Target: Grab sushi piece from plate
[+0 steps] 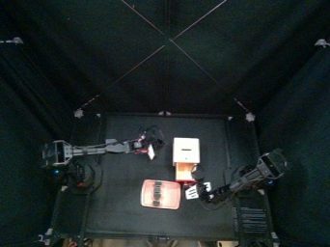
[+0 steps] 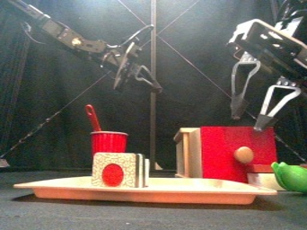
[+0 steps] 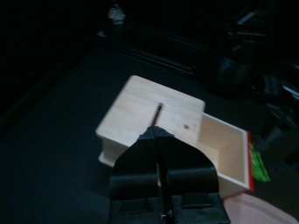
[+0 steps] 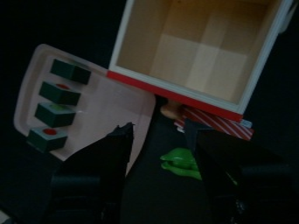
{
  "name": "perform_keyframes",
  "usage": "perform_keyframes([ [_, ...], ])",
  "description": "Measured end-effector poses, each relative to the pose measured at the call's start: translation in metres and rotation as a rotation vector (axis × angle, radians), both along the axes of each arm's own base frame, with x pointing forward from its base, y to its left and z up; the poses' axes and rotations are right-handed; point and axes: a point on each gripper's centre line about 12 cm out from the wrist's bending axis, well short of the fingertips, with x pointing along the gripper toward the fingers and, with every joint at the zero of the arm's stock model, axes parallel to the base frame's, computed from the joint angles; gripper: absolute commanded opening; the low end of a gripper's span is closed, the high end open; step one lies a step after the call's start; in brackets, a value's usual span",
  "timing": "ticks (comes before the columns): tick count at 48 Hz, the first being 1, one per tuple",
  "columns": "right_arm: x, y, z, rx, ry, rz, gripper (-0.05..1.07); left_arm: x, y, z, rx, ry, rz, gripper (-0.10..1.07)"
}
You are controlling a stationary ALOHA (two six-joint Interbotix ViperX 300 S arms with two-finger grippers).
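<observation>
Four sushi pieces (image 4: 56,103) lie in a row on the plate (image 4: 105,109), a flat salmon-pink tray resting on the bench (image 1: 116,198) toward its front; each piece is a pale block with a dark green band and a red or green spot on its end face. From the front, one sushi piece (image 2: 118,169) stands on the plate (image 2: 72,188) with its red disc facing outward. Behind the plate stands a cream-white box (image 1: 190,150), closed on top, with a red-fronted drawer pulled out and empty as far as can be seen. A red cup (image 2: 109,142) with a red handle leaning in it stands behind the plate on the left side. A green item (image 4: 179,162) lies just beside the drawer's red front and near the plate's edge. The right gripper (image 2: 257,106) hangs above the right end of the plate and the box, its fingers spread apart and holding nothing. The left gripper (image 3: 167,144) hovers high to the left of the cream box, well apart from the plate; its fingers are pressed together with nothing between them. No brand, label or legible writing appears on any object; the discs on the sushi are plain.
</observation>
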Motion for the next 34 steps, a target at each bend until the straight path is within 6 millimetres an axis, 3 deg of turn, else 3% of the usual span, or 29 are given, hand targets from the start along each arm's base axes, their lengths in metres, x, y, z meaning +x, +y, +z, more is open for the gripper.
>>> perform_keyframes([
  [12, -0.001, 0.011, 0.026, -0.067, -0.120, 0.148, 0.85, -0.039, -0.065, 0.009, 0.040, -0.091, -0.178, 0.18],
  [19, 0.004, 0.009, 0.038, -0.155, -0.208, 0.262, 0.85, -0.060, -0.082, 0.015, 0.047, -0.154, -0.227, 0.18],
  [34, 0.017, 0.004, 0.052, -0.283, -0.312, 0.418, 0.85, -0.101, -0.105, -0.005, 0.036, -0.139, -0.299, 0.18],
])
